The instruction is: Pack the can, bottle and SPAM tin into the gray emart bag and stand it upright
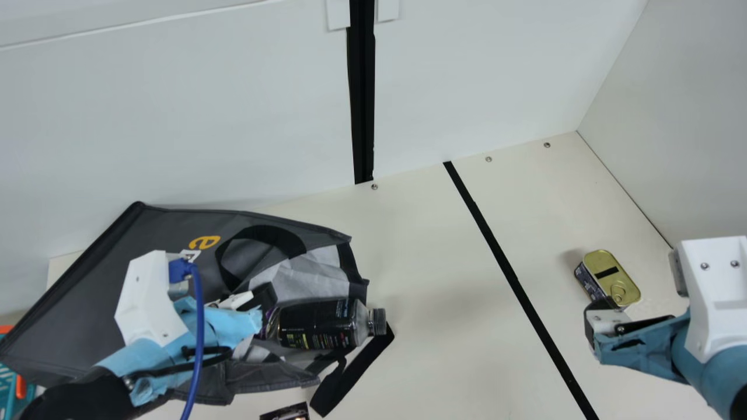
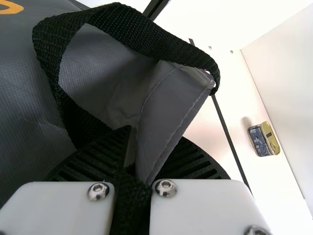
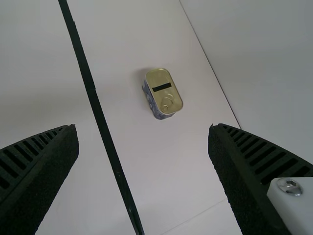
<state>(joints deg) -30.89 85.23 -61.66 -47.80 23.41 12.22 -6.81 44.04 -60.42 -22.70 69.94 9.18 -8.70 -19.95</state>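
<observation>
Lower left of the main view: a dark gray fabric bag with black strap handles lies on its side, mouth toward the frame's middle.
Bag mouth: a black-labelled plastic bottle lies sideways there, its dark cap pointing right.
Left gripper: beside the bottle; the fingers pinch gray fabric and black strap.
Right side: the gold-lidded SPAM tin, with a dark blue side and pull ring, sits lid up on the cream surface, right of a black stripe.
Right gripper: near the tin, fingers spread wide.
Bottom edge: a dark object, cut off; I cannot tell what.
</observation>
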